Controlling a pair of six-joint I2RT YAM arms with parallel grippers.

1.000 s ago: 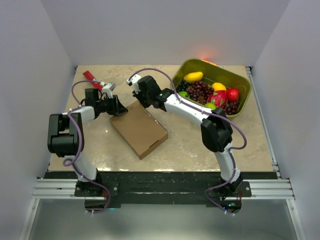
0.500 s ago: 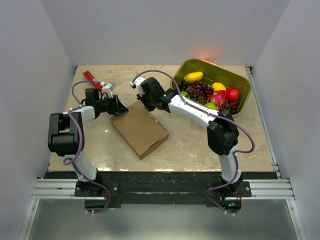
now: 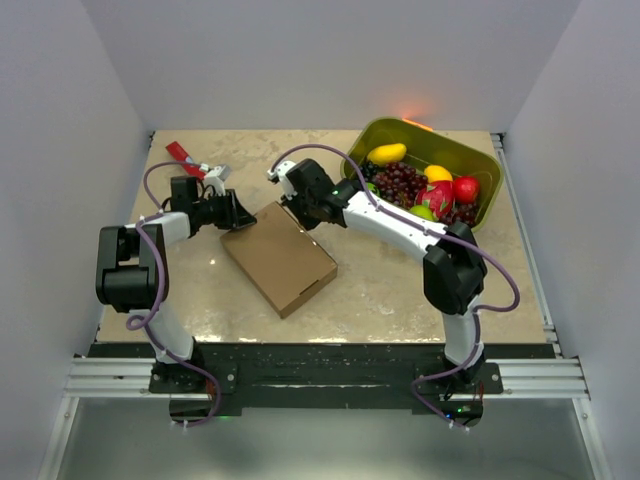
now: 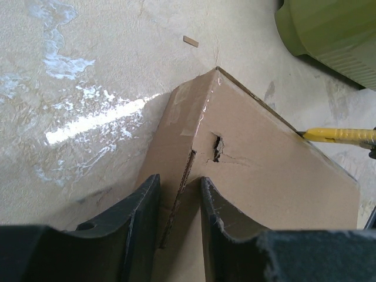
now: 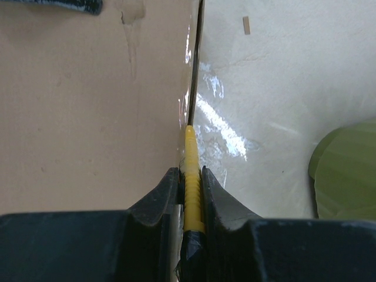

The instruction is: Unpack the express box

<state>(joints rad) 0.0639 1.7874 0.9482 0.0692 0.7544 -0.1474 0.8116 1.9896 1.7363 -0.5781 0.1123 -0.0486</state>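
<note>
The express box [image 3: 280, 258], flat brown cardboard, lies closed and askew in the middle of the table. My left gripper [image 3: 243, 222] is at its far left corner. In the left wrist view my gripper [image 4: 179, 182] has its jaws closed around the corner's cardboard edge, and the box [image 4: 276, 188] has a small tear near there. My right gripper [image 3: 300, 212] is at the box's far edge. In the right wrist view it [image 5: 190, 173] is shut on a yellow utility knife [image 5: 190, 147]. The blade runs along the taped edge of the box [image 5: 88, 106]. The knife tip also shows in the left wrist view [image 4: 335, 134].
An olive-green tub [image 3: 480, 160] of fruit stands at the back right, close to the right arm; it also shows in the left wrist view [image 4: 329, 29] and the right wrist view [image 5: 346, 170]. A red object [image 3: 182, 153] lies at the back left corner. A small cardboard scrap [image 4: 190, 40] lies beyond the box.
My right gripper has slid the knife to the right along the box's far edge. The left gripper and the box have stayed put.
</note>
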